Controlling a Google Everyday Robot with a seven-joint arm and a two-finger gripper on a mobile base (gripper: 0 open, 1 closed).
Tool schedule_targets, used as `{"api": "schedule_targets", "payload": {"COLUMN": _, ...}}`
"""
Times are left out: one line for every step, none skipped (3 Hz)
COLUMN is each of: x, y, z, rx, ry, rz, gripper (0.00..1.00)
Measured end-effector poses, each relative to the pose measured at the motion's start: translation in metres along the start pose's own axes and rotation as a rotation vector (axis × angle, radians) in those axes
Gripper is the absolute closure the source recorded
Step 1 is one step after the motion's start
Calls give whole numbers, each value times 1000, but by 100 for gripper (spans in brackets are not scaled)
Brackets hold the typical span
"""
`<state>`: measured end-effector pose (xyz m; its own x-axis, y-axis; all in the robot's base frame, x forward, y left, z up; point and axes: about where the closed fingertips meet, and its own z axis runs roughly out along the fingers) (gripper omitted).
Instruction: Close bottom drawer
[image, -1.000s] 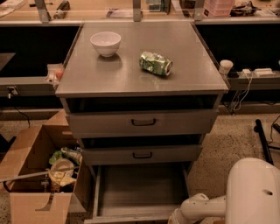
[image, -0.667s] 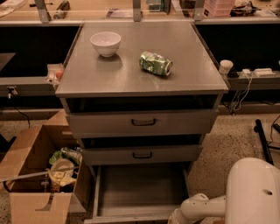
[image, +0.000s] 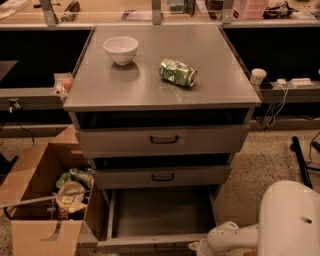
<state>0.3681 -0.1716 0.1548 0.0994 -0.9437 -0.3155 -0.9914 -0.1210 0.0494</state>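
The bottom drawer (image: 160, 212) stands pulled well out beneath the bench's (image: 165, 92) front edge, its tray bare. The tool (image: 196, 247) sits low by the drawer's front panel, below the bench's front right corner; whether it is open or closed I cannot tell. Pushing off-centre from there could skew the drawer and jam it on its runners, and a hard shove might set the can (image: 178, 72) rolling.
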Motion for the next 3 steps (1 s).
{"api": "schedule_targets", "payload": {"x": 0, "y": -2, "z": 1, "rx": 6, "ry": -2, "rz": -9, "gripper": 3}}
{"api": "schedule_targets", "payload": {"x": -1, "y": -6, "z": 3, "rx": 25, "ry": -10, "rz": -34, "gripper": 26}}
{"api": "schedule_targets", "payload": {"x": -1, "y": -36, "z": 8, "rx": 103, "ry": -18, "rz": -93, "gripper": 57}}
